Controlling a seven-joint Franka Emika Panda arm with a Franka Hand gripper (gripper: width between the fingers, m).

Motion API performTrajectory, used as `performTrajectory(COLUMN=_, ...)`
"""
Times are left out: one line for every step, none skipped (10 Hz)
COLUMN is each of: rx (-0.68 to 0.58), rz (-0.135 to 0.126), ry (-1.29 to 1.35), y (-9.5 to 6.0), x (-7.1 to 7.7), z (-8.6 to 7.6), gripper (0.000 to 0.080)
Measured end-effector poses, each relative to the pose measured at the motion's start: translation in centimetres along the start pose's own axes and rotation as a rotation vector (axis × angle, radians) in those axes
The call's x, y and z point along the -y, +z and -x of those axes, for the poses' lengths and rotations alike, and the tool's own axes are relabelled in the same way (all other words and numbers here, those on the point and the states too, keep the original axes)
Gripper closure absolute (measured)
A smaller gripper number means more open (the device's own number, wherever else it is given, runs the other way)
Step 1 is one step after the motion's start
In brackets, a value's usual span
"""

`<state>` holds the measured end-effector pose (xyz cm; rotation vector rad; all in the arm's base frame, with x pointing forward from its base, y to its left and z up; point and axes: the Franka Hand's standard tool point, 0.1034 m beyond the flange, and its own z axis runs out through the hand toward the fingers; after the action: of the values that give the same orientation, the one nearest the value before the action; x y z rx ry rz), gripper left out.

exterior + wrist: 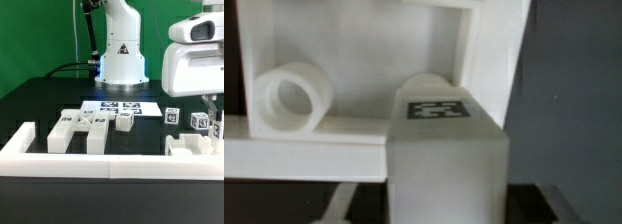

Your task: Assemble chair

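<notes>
Matte black table [40, 105], green backdrop [40, 40]. Smooth, blocky white chair parts [85, 125] lie just behind the wall [110, 160]. More tagged ones sit behind the wall's end on the exterior view's right, under the gripper [209, 120]. Up close, a tagged bar [446, 150] stands before a frame [367, 60] with a round ring. I cannot tell whether the gripper clamps anything.

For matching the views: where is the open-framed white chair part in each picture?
Exterior view: the frame part lies at the exterior view's right, just behind the border wall.
Wrist view: the frame part fills the background, behind a tagged white bar close to the camera.
Shared landmark: the dark table beside the part.
</notes>
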<state>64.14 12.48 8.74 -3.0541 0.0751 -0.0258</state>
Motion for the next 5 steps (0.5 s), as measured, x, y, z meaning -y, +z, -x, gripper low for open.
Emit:
performTrajectory(rx=0.001, rz=-0.003, ry=0.108, y=0.04, x=-0.01, z=0.05, gripper=0.0513)
performTrajectory(rx=0.001, rz=-0.004, ry=0.226, y=0.09, x=-0.08, z=0.08, gripper=0.0513)
performTrajectory(rx=-0.003, rz=-0.006, ry=0.371, y=0.13, x=-0.20, z=0.03, gripper=0.0512)
performTrajectory(rx=-0.001, rz=-0.010, ry=0.467, y=0.15, x=-0.27, z=0.02, gripper=0.0512)
performTrajectory(rx=0.000, rz=-0.013, ry=0.584, y=0.16, x=-0.39, z=0.00, gripper=0.0511)
